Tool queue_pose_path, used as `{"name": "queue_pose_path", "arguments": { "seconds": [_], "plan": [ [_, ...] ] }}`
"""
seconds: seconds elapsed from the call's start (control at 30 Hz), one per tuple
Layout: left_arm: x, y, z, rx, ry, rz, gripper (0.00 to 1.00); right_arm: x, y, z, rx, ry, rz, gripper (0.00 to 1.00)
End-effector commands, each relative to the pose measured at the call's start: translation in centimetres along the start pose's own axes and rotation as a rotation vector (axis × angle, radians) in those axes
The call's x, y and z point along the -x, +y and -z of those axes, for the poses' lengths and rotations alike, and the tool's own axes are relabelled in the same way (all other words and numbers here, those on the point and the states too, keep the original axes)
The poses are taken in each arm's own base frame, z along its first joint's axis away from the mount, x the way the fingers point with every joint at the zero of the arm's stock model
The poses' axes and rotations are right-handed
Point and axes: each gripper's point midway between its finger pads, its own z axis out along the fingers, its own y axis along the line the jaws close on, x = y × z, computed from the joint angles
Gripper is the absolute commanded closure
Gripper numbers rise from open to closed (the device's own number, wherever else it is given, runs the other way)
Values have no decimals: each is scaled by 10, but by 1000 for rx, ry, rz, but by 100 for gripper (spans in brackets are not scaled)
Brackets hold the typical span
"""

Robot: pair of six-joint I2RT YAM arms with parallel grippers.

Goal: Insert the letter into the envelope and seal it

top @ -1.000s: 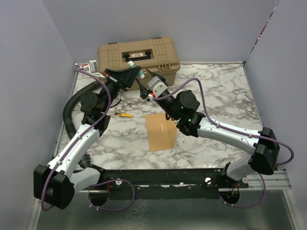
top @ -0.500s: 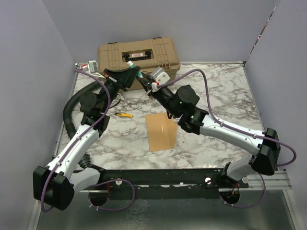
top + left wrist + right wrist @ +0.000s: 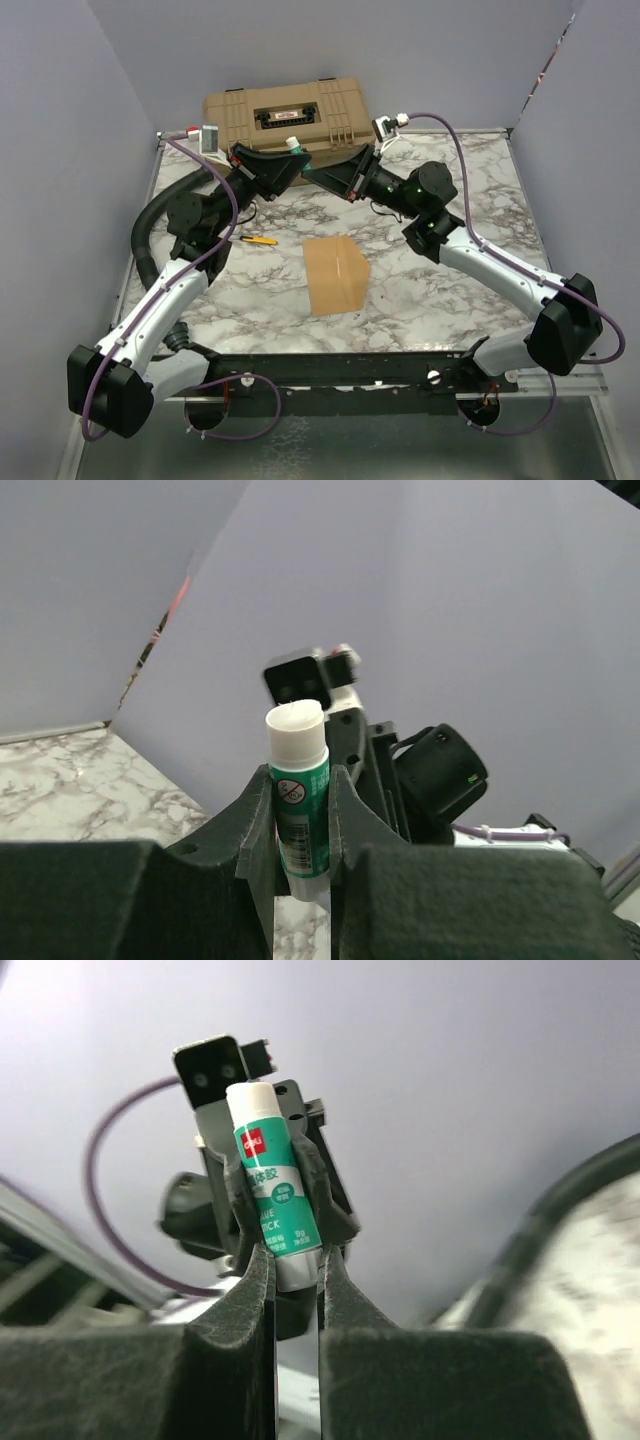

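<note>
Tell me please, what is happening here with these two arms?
Both arms are raised above the table, meeting at a green glue stick. The left end effector is clamped on the body of the stick. The right end effector has its fingers on either side of one end of it, but whether it really grips is unclear. The brown envelope lies flat on the marble table, with nothing touching it. No separate letter is in view.

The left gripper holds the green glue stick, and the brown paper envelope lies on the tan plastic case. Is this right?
No: the top external view shows the brown paper envelope on the marble table. The left gripper does hold the green glue stick.
</note>
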Motion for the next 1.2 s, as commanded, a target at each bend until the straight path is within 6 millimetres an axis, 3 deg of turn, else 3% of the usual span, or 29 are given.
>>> {"name": "queue_pose_path", "arguments": {
  "seconds": [0.0,0.17,0.2,0.3,0.33,0.47,0.67,0.87,1.17],
  "plan": [
    [46,-76,4,-263,-114,-216,100,56,19,17,137,-211,-544,99],
    [53,-81,5,-267,-145,-187,100,62,32,19,250,-227,-512,99],
    [54,-80,5,-260,-152,-177,100,60,31,19,245,-225,-466,92],
    [55,-74,6,-229,-167,-160,100,55,26,18,190,-225,-240,49],
    [55,-71,6,-216,-168,-159,100,54,22,17,154,-224,-131,39],
    [55,-55,7,-141,-187,-146,100,55,4,17,9,-203,244,14],
    [57,-43,8,-77,-208,-94,100,49,-6,21,-28,-128,731,13],
    [57,-40,12,-58,-219,-69,100,37,13,7,-26,-139,1218,20],
    [53,-33,15,-37,-220,-60,100,42,38,-18,-77,-314,1404,27]
  ]
}}
